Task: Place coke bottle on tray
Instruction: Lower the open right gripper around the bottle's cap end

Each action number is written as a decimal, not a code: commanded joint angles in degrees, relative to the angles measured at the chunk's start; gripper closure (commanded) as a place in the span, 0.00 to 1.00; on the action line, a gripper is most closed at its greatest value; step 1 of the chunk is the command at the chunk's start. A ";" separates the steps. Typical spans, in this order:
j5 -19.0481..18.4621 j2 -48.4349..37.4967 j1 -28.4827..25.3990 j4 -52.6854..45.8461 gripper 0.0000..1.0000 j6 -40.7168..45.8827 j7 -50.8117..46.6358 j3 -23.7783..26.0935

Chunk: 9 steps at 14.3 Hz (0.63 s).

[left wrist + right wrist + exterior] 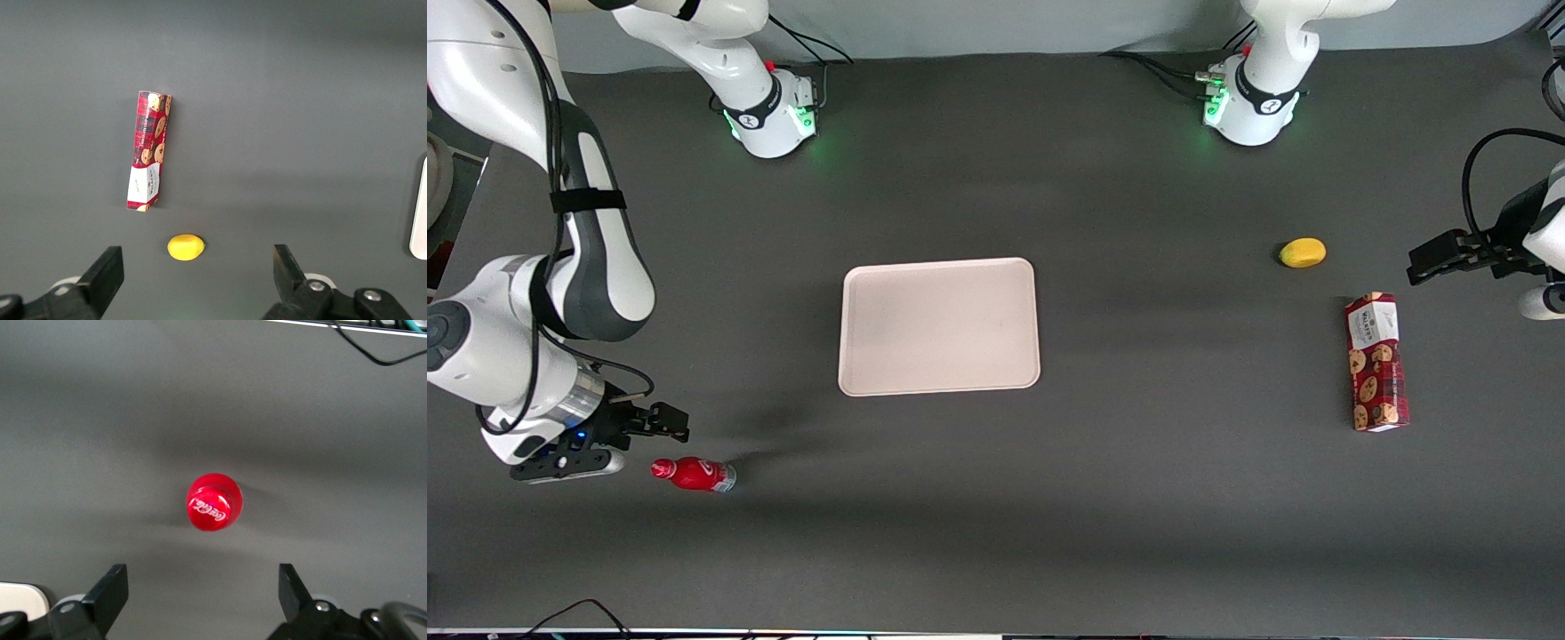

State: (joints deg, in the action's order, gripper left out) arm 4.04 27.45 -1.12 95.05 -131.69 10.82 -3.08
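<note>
The coke bottle point(693, 474) stands on the dark table point(1138, 498) toward the working arm's end, nearer the front camera than the tray point(939, 325) and well apart from it, with bare cloth all round it. The gripper point(660, 425) hangs just beside the bottle, its fingers spread wide and holding nothing. The right wrist view looks straight down on the bottle's point(214, 501) red cap (white lettering shows on it), which sits between the two open fingers point(107, 593) but above their tips. Only the front and left wrist views show the cookie box point(1376, 362) and the lemon point(1303, 252), both toward the parked arm's end.
</note>
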 commanded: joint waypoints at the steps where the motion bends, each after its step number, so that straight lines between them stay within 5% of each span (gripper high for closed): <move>1: 1.41 2.00 -0.03 -1.80 0.00 -1.28 3.68 -0.26; 9: 1.58 5.51 -0.03 -4.61 0.00 -1.55 6.76 0.09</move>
State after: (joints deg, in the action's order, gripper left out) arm 4.12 31.22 -1.09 92.96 -132.84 15.01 -3.04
